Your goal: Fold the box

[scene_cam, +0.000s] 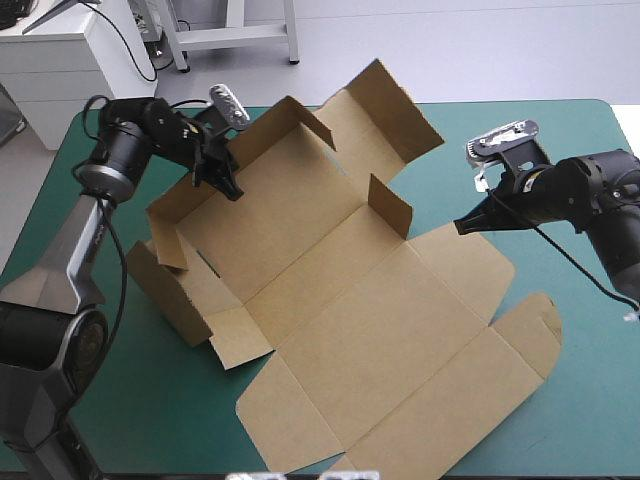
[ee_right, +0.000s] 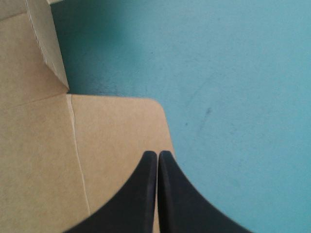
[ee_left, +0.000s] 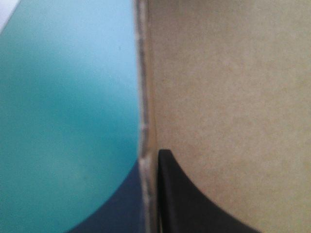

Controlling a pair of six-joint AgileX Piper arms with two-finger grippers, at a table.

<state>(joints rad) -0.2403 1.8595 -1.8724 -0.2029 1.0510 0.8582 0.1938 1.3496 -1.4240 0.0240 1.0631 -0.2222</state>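
- Two end effectors are at one brown box, which lies partly formed in the middle of the worktop on its teal-green cover.
- Box, far-left half: walls stand raised around a flat floor panel. One short wall is upright near the box's centre.
- Box, near-right half: the lid panel lies flat, reaching toward the worktop's near edge, with a rounded flap out to the right.
- Left end effector: clamped on the top edge of the raised wall at the box's far-left side.
- Left wrist view: the board's cut edge runs straight between the black fingers. One finger lies against the inner brown face and the other on the outer side, over the teal-green cover.
- Right end effector: fingers pressed together into a single point, nothing between them.
- It sits at the box's right side, its tip over the edge of a rounded flat flap. I cannot tell whether it touches the board.
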